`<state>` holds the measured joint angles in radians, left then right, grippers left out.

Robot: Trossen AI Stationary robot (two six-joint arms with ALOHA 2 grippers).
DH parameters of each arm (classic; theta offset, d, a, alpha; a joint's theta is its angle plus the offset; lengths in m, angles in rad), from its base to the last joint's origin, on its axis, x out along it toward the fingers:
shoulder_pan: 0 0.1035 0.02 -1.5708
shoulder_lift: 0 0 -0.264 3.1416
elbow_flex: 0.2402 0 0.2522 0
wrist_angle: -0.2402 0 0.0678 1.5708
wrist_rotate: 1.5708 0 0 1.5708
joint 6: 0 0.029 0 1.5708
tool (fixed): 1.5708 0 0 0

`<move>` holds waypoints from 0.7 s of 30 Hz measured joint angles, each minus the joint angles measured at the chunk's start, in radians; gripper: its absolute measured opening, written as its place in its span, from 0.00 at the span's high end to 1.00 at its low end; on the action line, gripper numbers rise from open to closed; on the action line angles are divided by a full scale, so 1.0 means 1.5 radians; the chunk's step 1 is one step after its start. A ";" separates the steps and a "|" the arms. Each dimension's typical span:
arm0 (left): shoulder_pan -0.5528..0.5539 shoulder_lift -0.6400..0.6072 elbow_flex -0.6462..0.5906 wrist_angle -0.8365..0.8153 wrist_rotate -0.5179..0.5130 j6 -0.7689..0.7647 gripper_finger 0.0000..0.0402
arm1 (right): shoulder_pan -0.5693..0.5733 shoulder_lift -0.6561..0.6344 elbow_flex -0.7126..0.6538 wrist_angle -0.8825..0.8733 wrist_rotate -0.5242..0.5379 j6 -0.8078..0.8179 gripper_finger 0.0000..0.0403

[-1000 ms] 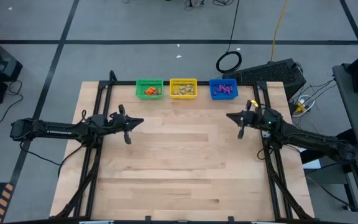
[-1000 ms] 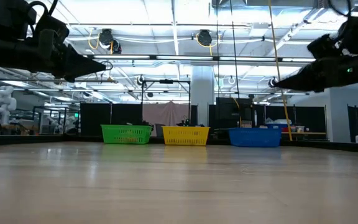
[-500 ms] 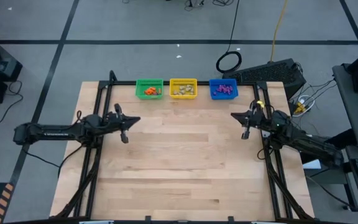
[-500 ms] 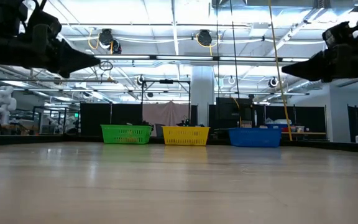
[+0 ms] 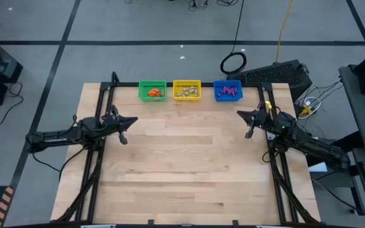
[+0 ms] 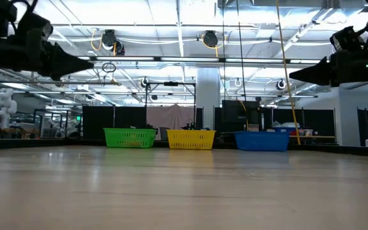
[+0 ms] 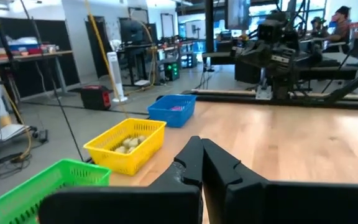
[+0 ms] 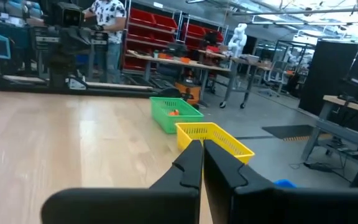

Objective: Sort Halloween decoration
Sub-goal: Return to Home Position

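The Halloween decoration lies sorted in three baskets at the table's far edge: orange trinkets (image 5: 153, 93) in the green basket (image 5: 152, 89), pale ones (image 5: 185, 92) in the yellow basket (image 5: 187, 89), purple ones (image 5: 228, 92) in the blue basket (image 5: 227, 90). My left gripper (image 5: 134, 120) is shut and empty, raised above the table's left side. My right gripper (image 5: 239, 114) is shut and empty, raised above the right side. Both sets of fingers lie level, pointing toward the table's middle.
The wooden table (image 5: 189, 171) has a black frame along its left and right edges. In the right wrist view a person (image 8: 107, 31) stands in the room beyond the table. A black case and a cable ring (image 5: 233, 63) lie off the table's far right corner.
My left gripper has drawn back toward the table's left edge, staying shut. My right gripper has drawn back a little toward the right edge and gone slightly toward the far edge. The baskets and trinkets have kept still.
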<state>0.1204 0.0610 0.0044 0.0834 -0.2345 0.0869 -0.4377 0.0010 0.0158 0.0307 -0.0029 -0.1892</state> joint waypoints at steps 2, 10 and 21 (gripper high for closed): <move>0.000 -0.037 0.000 -0.019 0.002 -0.016 1.00 | 0.000 0.000 0.000 0.000 -0.001 0.007 1.00; 0.002 -0.041 0.000 -0.024 0.035 -0.019 1.00 | 0.000 0.000 0.004 0.004 0.004 0.014 1.00; 0.003 -0.041 0.000 -0.025 0.029 -0.058 1.00 | 0.000 0.000 0.010 0.003 0.091 0.057 1.00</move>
<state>0.1249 0.0002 0.0040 0.0460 -0.1913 0.0003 -0.4377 0.0013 0.0307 0.0349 0.1337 -0.1043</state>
